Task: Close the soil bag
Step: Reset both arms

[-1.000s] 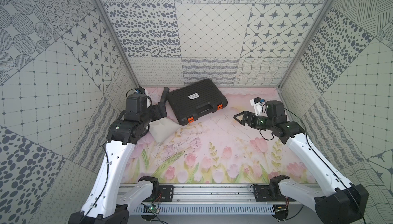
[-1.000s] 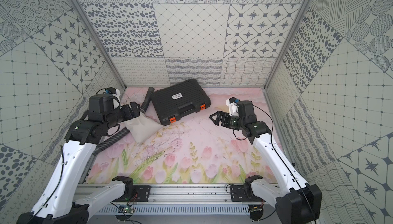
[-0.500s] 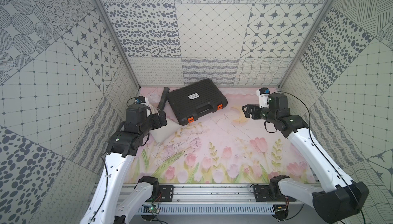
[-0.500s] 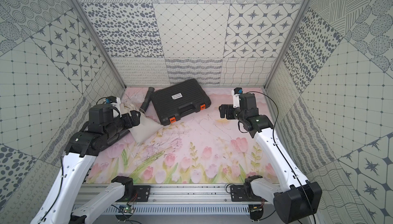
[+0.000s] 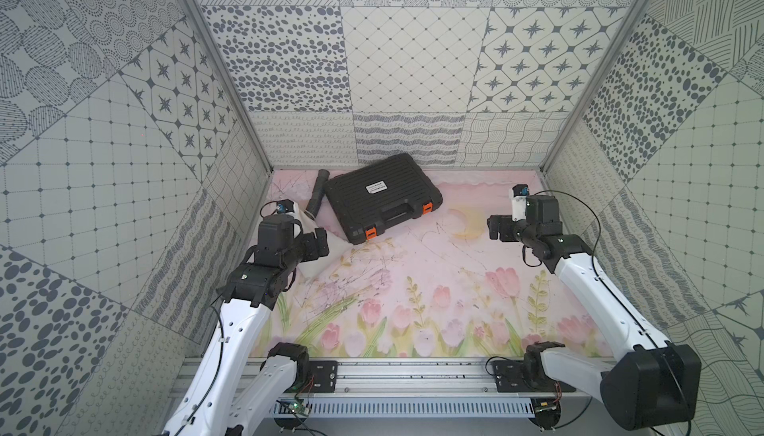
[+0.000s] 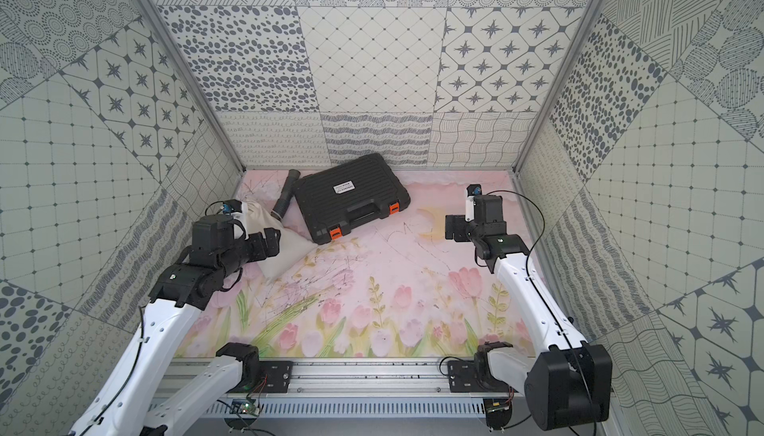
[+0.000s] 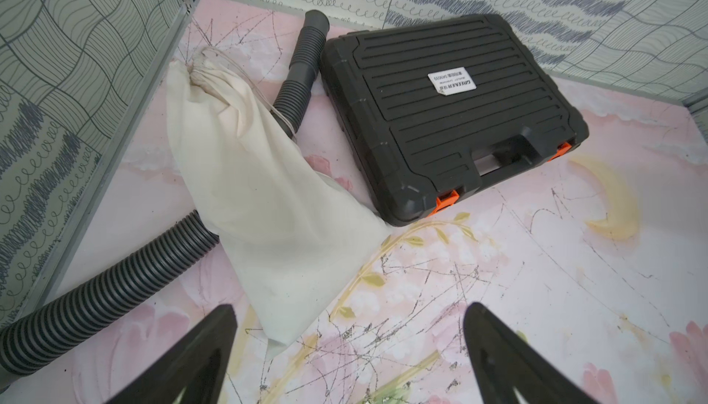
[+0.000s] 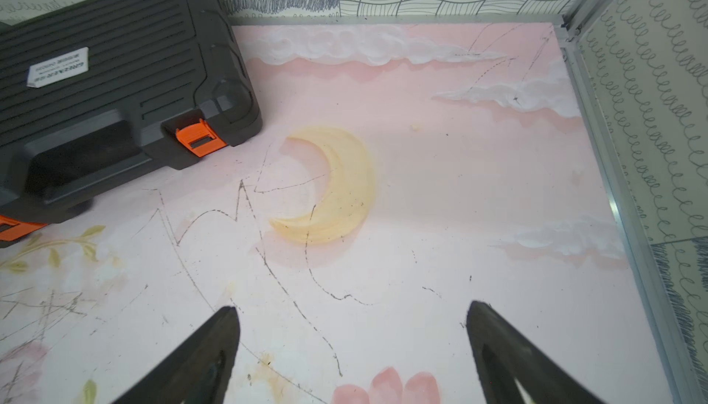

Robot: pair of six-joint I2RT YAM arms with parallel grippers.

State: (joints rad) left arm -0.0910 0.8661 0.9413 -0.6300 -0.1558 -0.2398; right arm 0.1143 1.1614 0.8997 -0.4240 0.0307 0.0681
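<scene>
Floral mat (image 5: 413, 272): left end effector (image 7: 350, 306), right end effector (image 8: 353, 306) open, left one lowering toward soil bag (image 7: 260, 191).

the soil bag (image 7: 245, 176) is plain cream-white cloth. the case (image 7: 440, 114) is black with raised ribs, 2 orange latches (image 7: 446, 199) and a white label (image 7: 452, 82). the hose (image 7: 115, 283) is dark grey, ringed. the table mat (image 8: 459, 191) is pink, painted with pink tulips (image 5: 502, 285), white clouds (image 8: 344, 45) and a yellow crescent moon (image 8: 337, 183). the walls (image 5: 413, 61) carry grey-on-white dots, stars, grids and waves.
</scene>
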